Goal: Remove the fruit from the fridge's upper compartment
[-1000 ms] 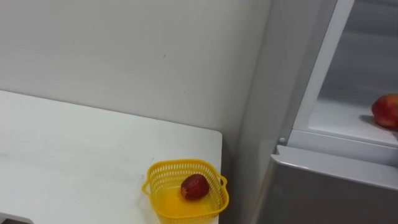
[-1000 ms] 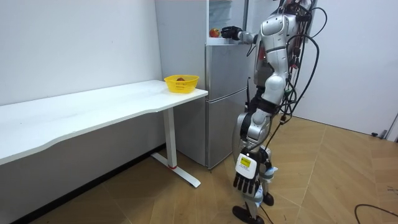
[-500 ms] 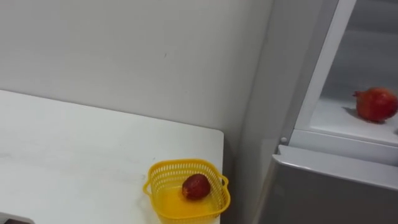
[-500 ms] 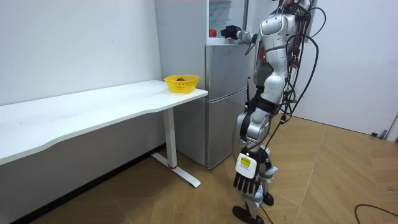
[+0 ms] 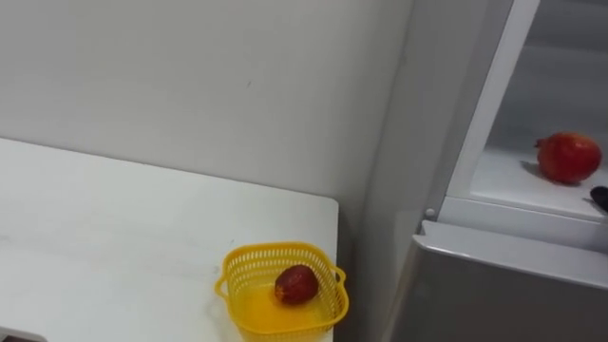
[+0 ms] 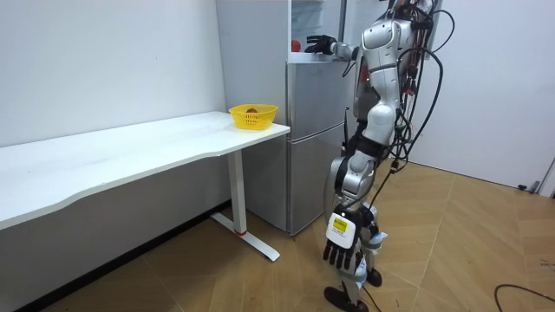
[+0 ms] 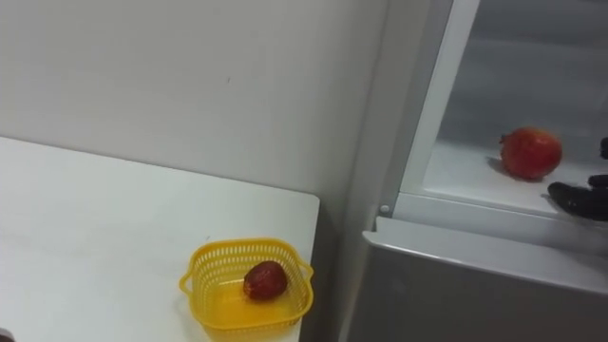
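A red pomegranate (image 5: 568, 157) lies on the white shelf (image 7: 475, 180) of the open upper fridge compartment. My right hand (image 7: 581, 199) reaches onto that shelf just right of the fruit, its dark fingers straight and apart from it. In the room view the same hand (image 6: 318, 42) is held up at the fridge, next to the pomegranate (image 6: 297, 44). I stand upright in front of the fridge. My left hand (image 6: 337, 252) hangs open beside my leg, holding nothing.
A yellow basket (image 5: 249, 267) with a dark red fruit (image 5: 295, 283) in it sits at the corner of the white table (image 5: 114, 228), close to the fridge's side wall. The shut lower fridge door (image 7: 456, 285) is below the shelf.
The pomegranate has shifted a little to the left on the shelf. My right hand, close over it before, now is only slightly open beside it.
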